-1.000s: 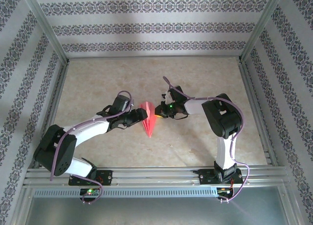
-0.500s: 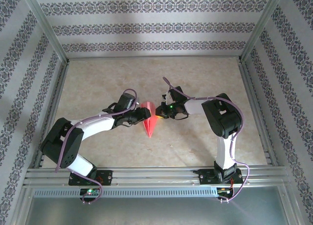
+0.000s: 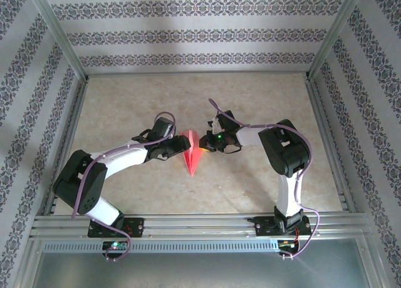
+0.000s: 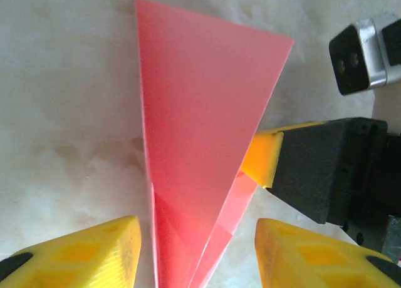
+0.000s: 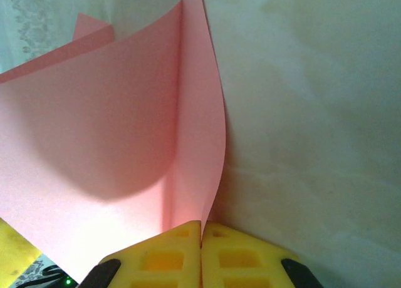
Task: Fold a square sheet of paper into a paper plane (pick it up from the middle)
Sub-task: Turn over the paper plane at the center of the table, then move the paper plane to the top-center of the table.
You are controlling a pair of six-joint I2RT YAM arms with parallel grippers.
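Left jaws edge closer, open astride paper plane | right jaws pinch its edge | folding looks nearly finished

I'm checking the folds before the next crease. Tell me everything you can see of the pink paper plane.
The salmon-pink paper plane is thin, matte, unmarked paper folded into a narrow pointed dart with layered flaps, its tip towards the arms' bases. It lies mid-table on the marbled beige tabletop, one flap bowing upward. The right gripper is shut on its edge; the left gripper stands open astride it, fingers clear of the paper.
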